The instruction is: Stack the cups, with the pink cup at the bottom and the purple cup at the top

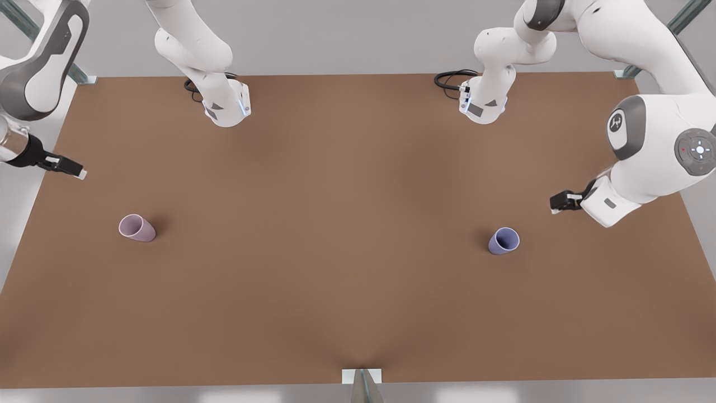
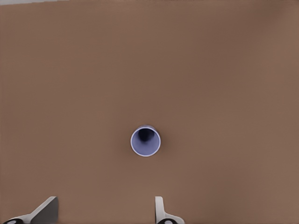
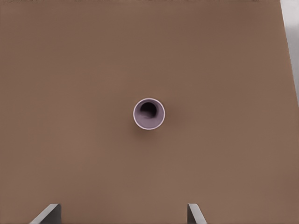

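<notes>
2 cups: 1 pink cup (image 1: 137,228), 1 purple cup (image 1: 503,240). 2 arms, 2 grippers. 1 table (image 1: 335,224).

Pink cup (image 1: 136,228) and purple cup (image 1: 503,240) upright (well apart).

**Two cups on a bare brown table**

A flat brown table (image 1: 347,235) fills the scene, its matte top plain and even. Two small handleless cups stand on it, well apart. The pink cup (image 1: 136,228) stands upright toward the front view's left, mouth open upward, with a soft shadow beside it. The purple cup (image 1: 503,240) stands upright toward the front view's right, at about the same depth on the table. From above, the purple cup (image 2: 145,141) shows a round pale rim and a dark inside; the pink cup (image 3: 149,114) looks the same, near one edge of the table (image 3: 70,93).
</notes>
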Robot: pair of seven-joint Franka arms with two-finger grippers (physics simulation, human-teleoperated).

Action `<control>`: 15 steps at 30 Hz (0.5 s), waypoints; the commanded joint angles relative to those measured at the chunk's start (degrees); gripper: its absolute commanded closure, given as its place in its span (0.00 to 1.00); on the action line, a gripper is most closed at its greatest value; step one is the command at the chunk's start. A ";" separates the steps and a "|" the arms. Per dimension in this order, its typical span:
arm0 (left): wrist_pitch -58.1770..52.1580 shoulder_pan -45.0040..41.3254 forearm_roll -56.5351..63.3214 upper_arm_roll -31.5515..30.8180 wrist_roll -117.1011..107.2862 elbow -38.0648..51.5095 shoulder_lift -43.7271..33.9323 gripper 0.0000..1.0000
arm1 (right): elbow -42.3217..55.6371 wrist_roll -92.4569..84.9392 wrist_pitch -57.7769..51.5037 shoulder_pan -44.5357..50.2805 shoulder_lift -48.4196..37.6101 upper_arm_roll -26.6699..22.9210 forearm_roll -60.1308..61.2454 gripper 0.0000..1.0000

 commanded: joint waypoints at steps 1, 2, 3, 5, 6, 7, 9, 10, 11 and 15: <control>1.54 0.00 0.29 -0.01 2.52 0.02 0.06 0.00 | 0.71 -2.12 3.05 16.04 0.91 -0.10 0.09 0.00; 1.54 0.00 0.38 -0.01 2.52 0.02 0.15 0.00 | 2.74 -2.48 2.95 16.12 3.03 -0.10 0.09 0.00; 1.54 0.00 0.38 -0.01 2.52 0.02 0.15 0.00 | 2.74 -2.48 3.48 16.12 3.21 -0.10 0.09 0.00; 1.54 0.00 0.38 -0.01 2.43 -0.07 0.50 0.00 | 2.83 -2.39 5.23 16.04 5.84 -0.45 -0.44 0.00; 1.19 0.00 0.29 -0.01 2.35 -0.33 0.59 0.00 | 2.74 -2.91 7.34 16.04 6.89 -1.76 -0.61 0.00; 0.92 0.00 0.29 -0.01 2.35 -0.42 0.59 0.00 | 1.25 -6.07 10.50 16.12 8.21 -4.57 -0.09 0.00; 0.57 0.00 0.29 -0.01 2.35 -0.60 0.59 0.00 | 0.02 -8.19 15.87 18.40 10.94 -7.29 0.44 0.00; 0.57 0.00 0.29 -0.01 2.35 -0.60 0.59 0.00 | -1.12 -8.19 18.51 21.05 11.29 -9.77 0.61 0.00; 0.48 0.00 0.29 -0.01 2.35 -0.69 0.59 0.00 | -2.44 -8.19 20.00 21.05 11.47 -9.77 0.61 0.00; 0.31 0.00 0.29 0.08 2.35 -0.69 1.20 0.00 | -0.78 -8.54 20.53 17.09 17.26 -9.94 2.90 0.00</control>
